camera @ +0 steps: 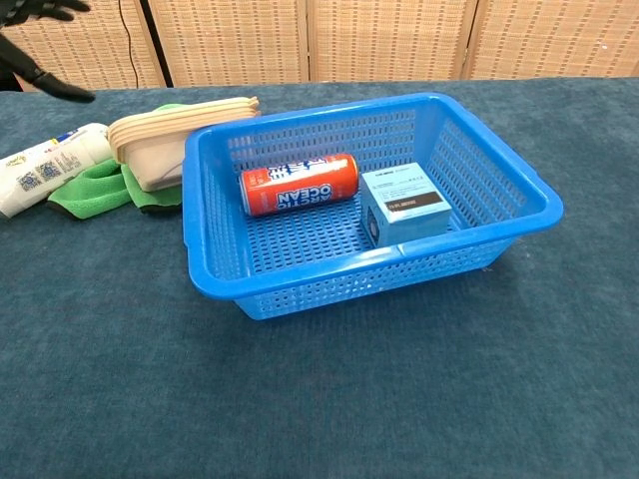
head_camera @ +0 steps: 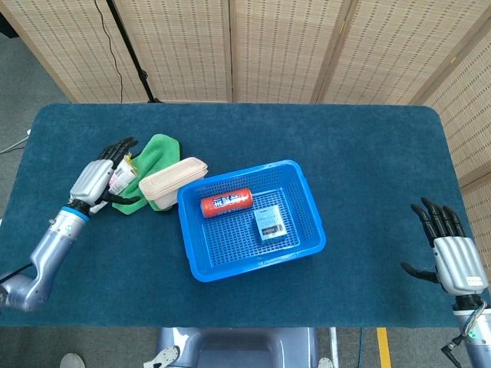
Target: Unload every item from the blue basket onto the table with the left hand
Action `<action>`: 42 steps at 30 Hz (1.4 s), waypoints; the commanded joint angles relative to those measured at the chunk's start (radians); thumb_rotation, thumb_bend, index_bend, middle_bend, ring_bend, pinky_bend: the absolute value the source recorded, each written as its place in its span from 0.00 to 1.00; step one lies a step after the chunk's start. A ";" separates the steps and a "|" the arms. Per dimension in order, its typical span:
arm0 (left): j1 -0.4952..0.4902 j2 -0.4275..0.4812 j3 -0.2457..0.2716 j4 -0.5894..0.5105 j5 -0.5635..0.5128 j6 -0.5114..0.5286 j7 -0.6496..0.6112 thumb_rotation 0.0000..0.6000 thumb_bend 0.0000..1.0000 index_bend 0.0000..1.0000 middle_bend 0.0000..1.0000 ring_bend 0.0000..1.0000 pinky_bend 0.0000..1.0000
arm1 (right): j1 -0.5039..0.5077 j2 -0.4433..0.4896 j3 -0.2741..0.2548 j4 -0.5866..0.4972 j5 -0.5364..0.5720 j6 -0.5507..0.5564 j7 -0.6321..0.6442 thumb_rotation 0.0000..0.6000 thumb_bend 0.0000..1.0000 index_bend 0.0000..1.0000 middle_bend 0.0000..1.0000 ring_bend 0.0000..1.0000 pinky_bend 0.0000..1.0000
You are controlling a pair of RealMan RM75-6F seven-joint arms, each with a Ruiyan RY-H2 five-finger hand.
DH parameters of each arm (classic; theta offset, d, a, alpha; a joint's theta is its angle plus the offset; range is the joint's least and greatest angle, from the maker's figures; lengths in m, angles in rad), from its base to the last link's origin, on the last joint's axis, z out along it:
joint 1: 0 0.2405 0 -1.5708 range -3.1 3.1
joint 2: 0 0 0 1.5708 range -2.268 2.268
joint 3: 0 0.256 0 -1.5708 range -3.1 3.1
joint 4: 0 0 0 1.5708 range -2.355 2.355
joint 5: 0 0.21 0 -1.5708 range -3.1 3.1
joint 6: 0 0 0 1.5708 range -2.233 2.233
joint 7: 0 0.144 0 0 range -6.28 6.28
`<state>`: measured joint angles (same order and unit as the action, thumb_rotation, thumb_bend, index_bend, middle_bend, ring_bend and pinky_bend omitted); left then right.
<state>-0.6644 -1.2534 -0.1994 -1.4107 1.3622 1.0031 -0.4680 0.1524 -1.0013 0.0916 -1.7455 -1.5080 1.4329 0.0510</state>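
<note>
The blue basket stands mid-table. In it lie an orange can on its side and a small grey-blue box. To its left, a white snack packet lies on the table against a green cloth. My left hand hovers just above the packet with fingers spread, holding nothing. My right hand is open at the table's right front edge, seen only in the head view.
A beige lidded food container rests on the green cloth, touching the basket's left wall. The dark blue table stretches wide to the basket's right. Woven screens stand behind the table.
</note>
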 commanded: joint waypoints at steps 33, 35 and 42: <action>-0.529 -0.499 -0.059 0.179 -0.090 -0.421 0.687 1.00 0.10 0.00 0.00 0.00 0.09 | -0.008 0.027 0.024 0.022 0.056 -0.004 0.068 1.00 0.00 0.00 0.00 0.00 0.00; -0.542 -0.515 -0.055 0.207 -0.116 -0.439 0.699 1.00 0.10 0.00 0.00 0.00 0.09 | -0.007 0.029 0.024 0.022 0.057 -0.009 0.075 1.00 0.00 0.00 0.00 0.00 0.00; -0.576 -0.577 -0.043 0.294 -0.179 -0.459 0.734 1.00 0.14 0.00 0.00 0.01 0.18 | -0.009 0.037 0.024 0.021 0.052 -0.008 0.095 1.00 0.00 0.00 0.00 0.00 0.00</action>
<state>-1.2353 -1.8234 -0.2465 -1.1243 1.1890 0.5432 0.2596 0.1443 -0.9647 0.1153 -1.7245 -1.4552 1.4243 0.1450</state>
